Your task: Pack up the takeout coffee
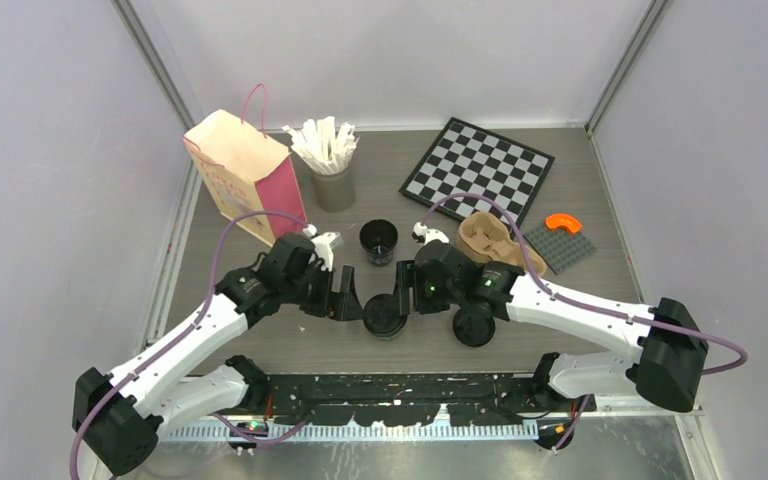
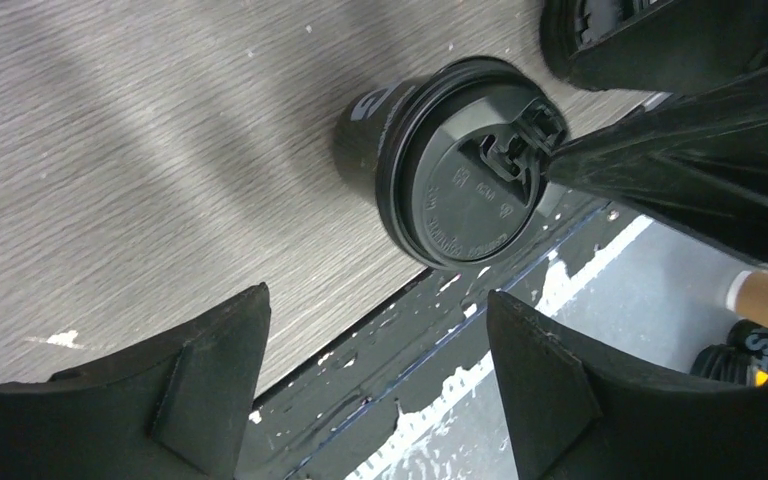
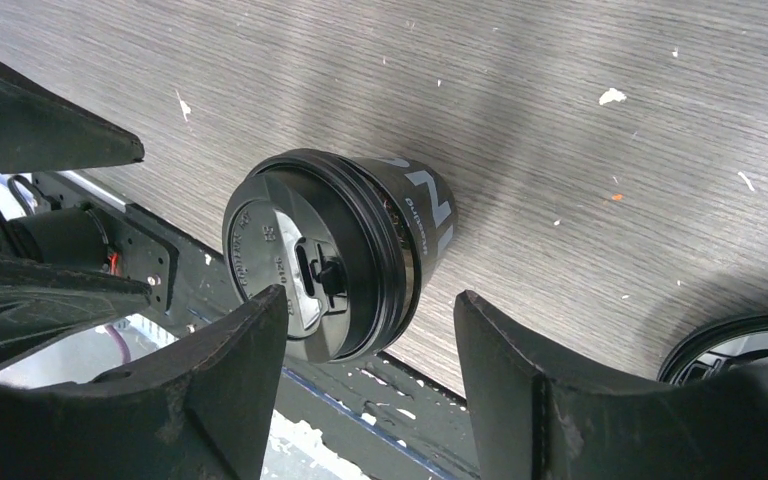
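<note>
A black lidded takeout coffee cup [image 1: 385, 316] stands upright at the table's near edge, between my two grippers. My left gripper [image 1: 346, 304] is just left of it, open, with nothing between its fingers; the left wrist view has the cup [image 2: 460, 170] ahead of the gripper [image 2: 375, 375]. My right gripper [image 1: 401, 299] is just right of the cup, also open. In the right wrist view the cup [image 3: 332, 250] sits just ahead of that gripper [image 3: 370, 375], one finger [image 3: 230, 370] by the lid's rim. A loose black lid lies under the right arm. A lidless black cup [image 1: 378, 241] stands further back.
A brown pulp carrier [image 1: 487, 243] lies behind the right gripper. A paper bag with pink sides [image 1: 245, 175] stands at the back left beside a grey cup of white stirrers [image 1: 332, 170]. A checkerboard [image 1: 477, 168] and a grey plate with an orange piece [image 1: 560, 243] lie at the back right.
</note>
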Controlling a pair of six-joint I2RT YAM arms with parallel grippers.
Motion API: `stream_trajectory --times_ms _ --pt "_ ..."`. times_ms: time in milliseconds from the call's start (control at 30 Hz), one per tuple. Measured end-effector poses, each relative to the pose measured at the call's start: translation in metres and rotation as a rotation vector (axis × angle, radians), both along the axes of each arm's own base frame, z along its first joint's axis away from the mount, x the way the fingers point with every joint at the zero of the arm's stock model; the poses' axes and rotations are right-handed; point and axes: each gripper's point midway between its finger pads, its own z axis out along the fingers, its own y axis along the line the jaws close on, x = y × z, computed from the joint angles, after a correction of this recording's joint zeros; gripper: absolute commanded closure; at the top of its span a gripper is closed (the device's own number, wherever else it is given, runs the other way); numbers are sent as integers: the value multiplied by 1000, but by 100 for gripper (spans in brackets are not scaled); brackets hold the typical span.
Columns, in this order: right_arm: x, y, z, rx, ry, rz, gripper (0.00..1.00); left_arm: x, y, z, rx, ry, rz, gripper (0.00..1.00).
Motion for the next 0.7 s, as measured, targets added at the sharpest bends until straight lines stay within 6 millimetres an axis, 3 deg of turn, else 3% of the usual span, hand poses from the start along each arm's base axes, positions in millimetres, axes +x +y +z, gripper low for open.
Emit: stream_trajectory --times_ms 233,433,700 --pt "0 3 -7 -17 7 25 39 6 -16 4 -107 3 3 27" --pt "1 3 -11 -28 6 26 46 7 -22 -7 -123 42 3 39" --pt "3 2 -13 -39 2 19 53 10 -24 -17 -110 58 9 46"
